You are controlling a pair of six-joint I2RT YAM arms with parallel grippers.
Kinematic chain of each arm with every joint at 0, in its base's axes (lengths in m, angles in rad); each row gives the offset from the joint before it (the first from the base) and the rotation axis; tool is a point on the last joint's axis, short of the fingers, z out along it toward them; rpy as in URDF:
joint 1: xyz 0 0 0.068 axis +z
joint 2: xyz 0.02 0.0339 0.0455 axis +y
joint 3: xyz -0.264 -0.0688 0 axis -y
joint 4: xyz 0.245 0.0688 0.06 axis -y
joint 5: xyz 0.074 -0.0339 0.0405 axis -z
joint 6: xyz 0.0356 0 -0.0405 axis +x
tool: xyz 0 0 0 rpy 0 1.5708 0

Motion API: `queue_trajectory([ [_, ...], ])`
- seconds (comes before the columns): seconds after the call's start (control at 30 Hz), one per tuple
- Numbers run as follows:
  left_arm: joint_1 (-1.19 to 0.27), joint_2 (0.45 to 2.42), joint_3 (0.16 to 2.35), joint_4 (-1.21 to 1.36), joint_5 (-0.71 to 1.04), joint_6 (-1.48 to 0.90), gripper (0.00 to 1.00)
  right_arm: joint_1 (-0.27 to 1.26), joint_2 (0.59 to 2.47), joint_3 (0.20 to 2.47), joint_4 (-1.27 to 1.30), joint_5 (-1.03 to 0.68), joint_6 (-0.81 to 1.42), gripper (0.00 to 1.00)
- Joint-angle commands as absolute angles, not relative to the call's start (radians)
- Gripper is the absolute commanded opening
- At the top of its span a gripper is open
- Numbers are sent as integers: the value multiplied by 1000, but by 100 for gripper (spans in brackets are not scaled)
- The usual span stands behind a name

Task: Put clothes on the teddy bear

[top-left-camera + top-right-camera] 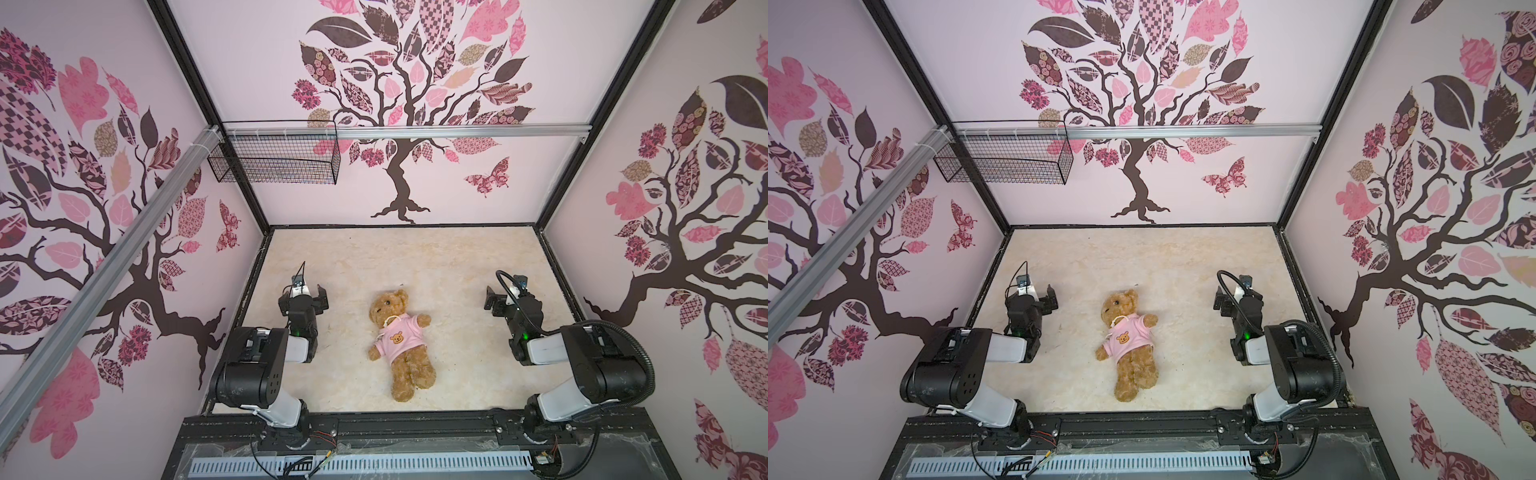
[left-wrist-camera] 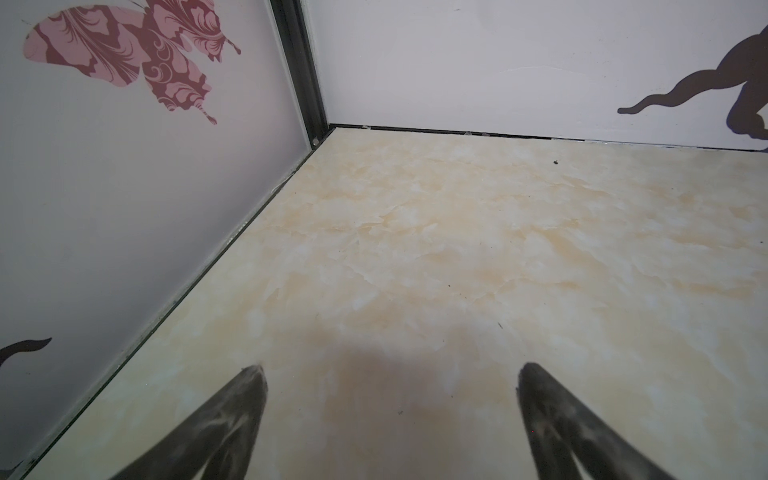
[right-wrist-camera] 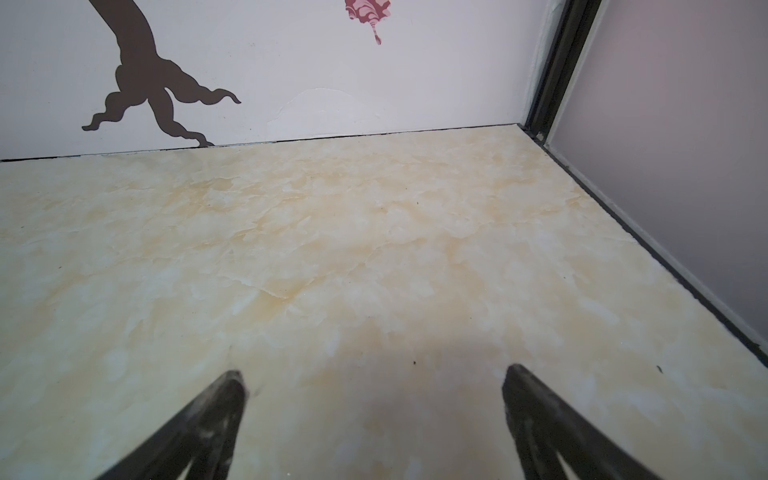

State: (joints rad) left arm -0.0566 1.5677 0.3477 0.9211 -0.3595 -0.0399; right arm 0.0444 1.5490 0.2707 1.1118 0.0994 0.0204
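Because the shaggy golden-brown plush teddy bear [image 1: 411, 370] looks light, soft and floppy, a limb or its small pink shirt [image 1: 397, 338] suits pinching. It lies face-up between the left gripper [image 1: 303, 296] and right gripper [image 1: 511, 297], well apart from both, whose fingers are spread and empty.

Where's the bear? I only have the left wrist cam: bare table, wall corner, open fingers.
Observer: In both top views the bear lies face up on the table, between the two arms, apart from the left gripper.
Operator: Dressed?
Observer: Yes. The pink shirt is on its torso, with paws showing at both sleeves.
Operator: Right gripper?
Observer: The right gripper is open and empty over bare table, off to the bear's side.
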Motion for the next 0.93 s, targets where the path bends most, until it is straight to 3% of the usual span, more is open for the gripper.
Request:
queue_trajectory([
  [0.0,-52,1562,357,927,-354,-49,97,43,1558,289,1145,88,29,100],
  [0.9,-51,1561,357,926,-352,-48,97,55,1554,285,1147,107,26,100],
])
